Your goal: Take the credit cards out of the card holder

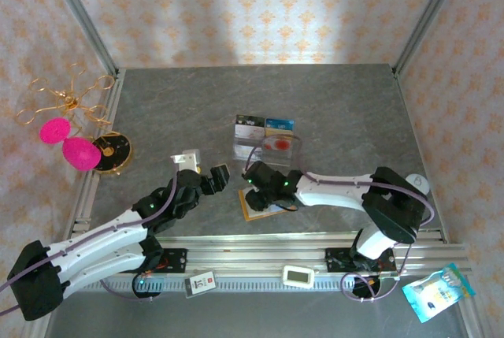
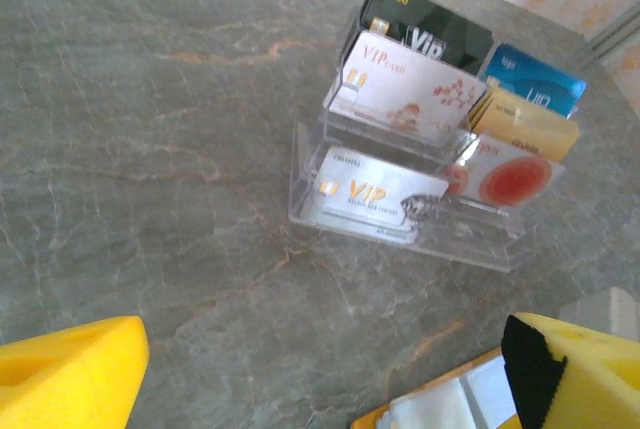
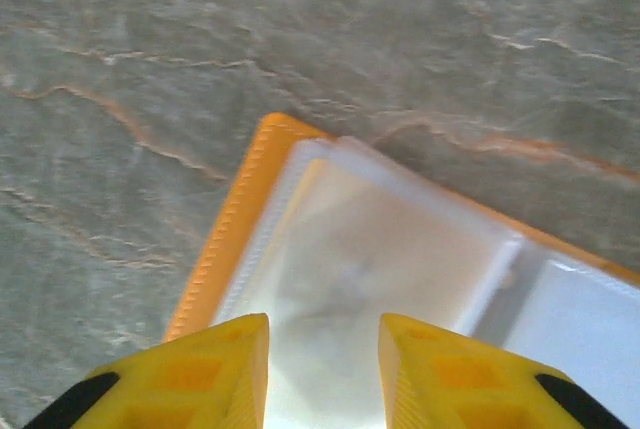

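Open card holder (image 3: 238, 211) lies flat on the table (image 1: 197, 102), near side, beneath the right gripper (image 3: 323, 321), whose jaws are narrowly parted over a clear sleeve (image 3: 380, 249). The left gripper (image 2: 320, 349) hovers nearby, jaws wide apart. Risk: the unanchored holder may slide or lift when a card is drawn.

A grey marbled table (image 1: 197, 102) sits between pale floral-papered walls (image 1: 260, 7), lit brightest along the back.

The card holder (image 3: 400, 239) lies on the table (image 1: 339, 109) near its front edge (about midway across). Behind it stands a compartment tray (image 1: 240, 149) with cards (image 2: 372, 197) in it. The right gripper (image 3: 322, 349) hangs over the card holder, and the left gripper (image 1: 223, 176) is to its left.
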Robot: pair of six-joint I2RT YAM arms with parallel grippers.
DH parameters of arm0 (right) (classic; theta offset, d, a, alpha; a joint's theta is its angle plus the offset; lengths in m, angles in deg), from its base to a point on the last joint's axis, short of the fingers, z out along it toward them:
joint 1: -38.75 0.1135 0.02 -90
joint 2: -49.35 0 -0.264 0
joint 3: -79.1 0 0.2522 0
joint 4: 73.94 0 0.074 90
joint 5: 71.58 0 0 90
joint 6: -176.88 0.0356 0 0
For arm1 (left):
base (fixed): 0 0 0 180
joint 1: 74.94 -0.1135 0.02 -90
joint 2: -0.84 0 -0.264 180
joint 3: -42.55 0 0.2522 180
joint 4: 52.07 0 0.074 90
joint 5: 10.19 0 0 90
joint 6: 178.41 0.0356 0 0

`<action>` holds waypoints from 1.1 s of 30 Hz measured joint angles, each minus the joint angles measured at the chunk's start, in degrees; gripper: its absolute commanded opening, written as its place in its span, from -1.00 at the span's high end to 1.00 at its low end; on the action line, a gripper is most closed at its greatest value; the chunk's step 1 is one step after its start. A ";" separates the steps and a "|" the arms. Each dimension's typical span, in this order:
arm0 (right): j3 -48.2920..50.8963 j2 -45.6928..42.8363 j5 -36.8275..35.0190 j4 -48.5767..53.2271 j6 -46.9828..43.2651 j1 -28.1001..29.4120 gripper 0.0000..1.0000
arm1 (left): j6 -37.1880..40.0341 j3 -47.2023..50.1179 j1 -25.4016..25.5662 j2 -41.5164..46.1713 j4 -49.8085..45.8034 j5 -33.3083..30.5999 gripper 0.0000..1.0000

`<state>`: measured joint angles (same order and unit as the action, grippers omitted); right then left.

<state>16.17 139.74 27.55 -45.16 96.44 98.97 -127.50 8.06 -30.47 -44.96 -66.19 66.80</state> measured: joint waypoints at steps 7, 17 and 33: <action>-2.25 3.48 -3.28 0.11 3.37 2.75 0.30 | -1.68 4.09 0.00 4.52 -0.24 2.38 -0.78; -4.33 6.95 -5.38 -1.38 7.89 4.13 1.00 | -1.57 4.20 -0.02 3.30 0.50 6.54 -0.46; 2.91 0.04 -6.23 -11.72 15.93 4.13 1.00 | -1.86 4.72 1.64 -15.96 12.90 19.15 0.77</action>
<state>19.08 139.78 21.32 -56.87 112.37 103.10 -129.36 12.78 -28.83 -60.92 -53.29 85.94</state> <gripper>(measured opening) 0.042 0.115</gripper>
